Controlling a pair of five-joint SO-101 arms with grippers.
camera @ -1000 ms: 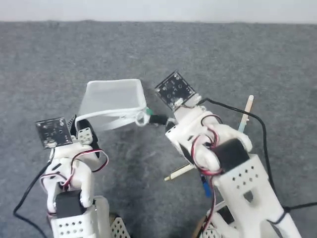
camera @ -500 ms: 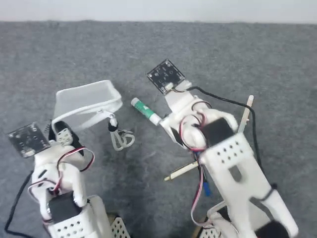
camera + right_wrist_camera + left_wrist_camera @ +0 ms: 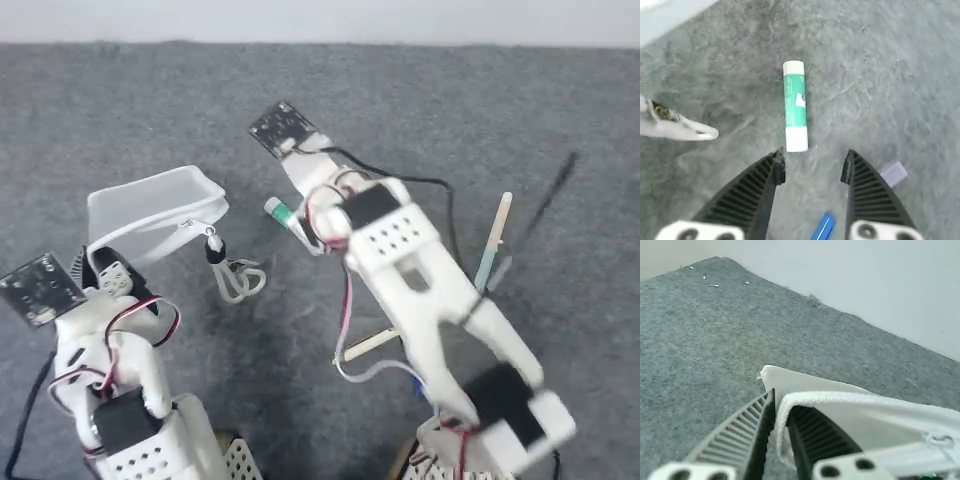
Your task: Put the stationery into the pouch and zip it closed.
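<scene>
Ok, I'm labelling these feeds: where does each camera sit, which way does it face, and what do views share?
High view: fixed above the grey mat, looking down on left arm, right arm, pouch and glue stick.
Left wrist view: on the left wrist, looking along the left gripper, shut on the pouch's rim.
Right wrist view: on the right wrist, looking down past the open right gripper at the glue stick.
Shared: glue stick, high and right wrist; pouch, high and left wrist.
</scene>
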